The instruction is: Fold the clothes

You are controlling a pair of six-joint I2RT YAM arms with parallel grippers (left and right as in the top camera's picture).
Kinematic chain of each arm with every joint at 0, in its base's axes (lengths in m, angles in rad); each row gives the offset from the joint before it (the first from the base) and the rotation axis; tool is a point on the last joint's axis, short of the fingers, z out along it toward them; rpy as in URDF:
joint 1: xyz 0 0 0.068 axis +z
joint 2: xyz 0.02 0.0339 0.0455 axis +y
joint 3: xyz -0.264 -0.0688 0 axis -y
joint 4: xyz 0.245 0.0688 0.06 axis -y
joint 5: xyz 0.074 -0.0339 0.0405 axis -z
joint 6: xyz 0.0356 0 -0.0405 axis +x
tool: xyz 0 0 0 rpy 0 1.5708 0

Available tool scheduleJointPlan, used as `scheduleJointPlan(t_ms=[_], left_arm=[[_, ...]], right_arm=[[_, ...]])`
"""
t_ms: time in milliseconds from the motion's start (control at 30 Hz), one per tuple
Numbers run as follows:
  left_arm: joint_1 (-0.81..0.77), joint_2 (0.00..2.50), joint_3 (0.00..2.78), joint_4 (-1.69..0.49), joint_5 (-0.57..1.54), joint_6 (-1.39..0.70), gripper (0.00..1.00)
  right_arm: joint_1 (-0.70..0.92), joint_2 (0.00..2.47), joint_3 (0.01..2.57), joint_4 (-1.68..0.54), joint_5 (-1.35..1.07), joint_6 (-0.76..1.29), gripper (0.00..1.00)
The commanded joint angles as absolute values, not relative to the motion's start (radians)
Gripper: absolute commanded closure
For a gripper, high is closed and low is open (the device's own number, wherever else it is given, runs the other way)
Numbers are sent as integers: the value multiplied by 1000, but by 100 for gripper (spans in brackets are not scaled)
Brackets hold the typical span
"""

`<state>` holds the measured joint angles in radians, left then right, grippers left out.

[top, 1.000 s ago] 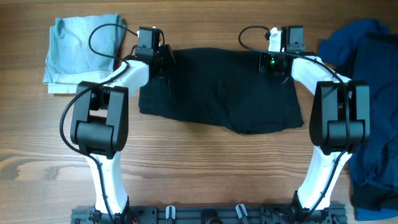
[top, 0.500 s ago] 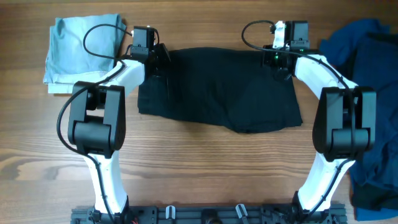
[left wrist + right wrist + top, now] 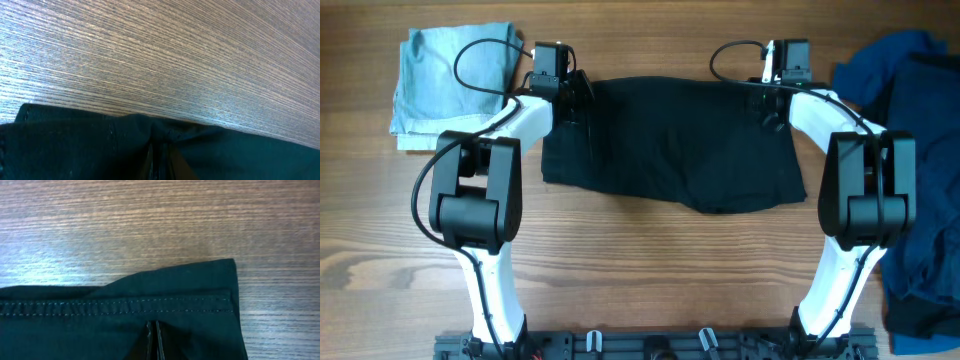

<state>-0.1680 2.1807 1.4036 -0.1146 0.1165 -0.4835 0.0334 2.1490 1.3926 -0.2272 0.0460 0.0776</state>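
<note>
The right wrist has crept slightly toward the far edge of the table (image 3: 640, 260), and it has also slid outward. The one pair of black shorts (image 3: 670, 150) lies spread flat at the middle of the far side, between the two arms. The right gripper (image 3: 153, 332) rests shut on the cloth just below the stitched hem at the shorts' corner. The left gripper (image 3: 159, 159) sits at the opposite edge, where the cloth bunches up against its tips. Its jaws are shut. One folded pale blue garment (image 3: 450, 85) lies far left. A dark blue heap (image 3: 920, 150) sits far right, and its pieces cannot be counted.
</note>
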Motion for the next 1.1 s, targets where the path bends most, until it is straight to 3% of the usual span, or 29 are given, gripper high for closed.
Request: scheduleJointPlan(t_ms=[0,467,633,700,833,900,933,967,1067], left_arm=[[-154,2192,1402,-132,76,-486,90],[-154,2175,1403,-88,76,-472,92],[-154,2059,1403,-12,75,-399,75],[-154,1990,1403,-7,68,-396,60],[-150,1858,1403,-55,44,-397,51],[-144,1806,1403,-99,31,-397,59],[-139,1791,1403,-120,31,-397,76],[-131,1781,1403,-146,31,-397,87],[-105,1791,1403,-229,31,-397,95]], right_arm=[[18,2190,1394,-219,207,85,96],[-1,2171,1402,-109,210,80,94],[7,2043,1470,-174,202,81,93],[13,1984,1488,-212,202,81,93],[22,1871,1490,-280,126,81,93],[28,1820,1490,-317,20,81,93],[31,1803,1490,-332,-31,82,93],[35,1793,1491,-347,-97,89,93],[49,1803,1481,-345,-248,114,96]])
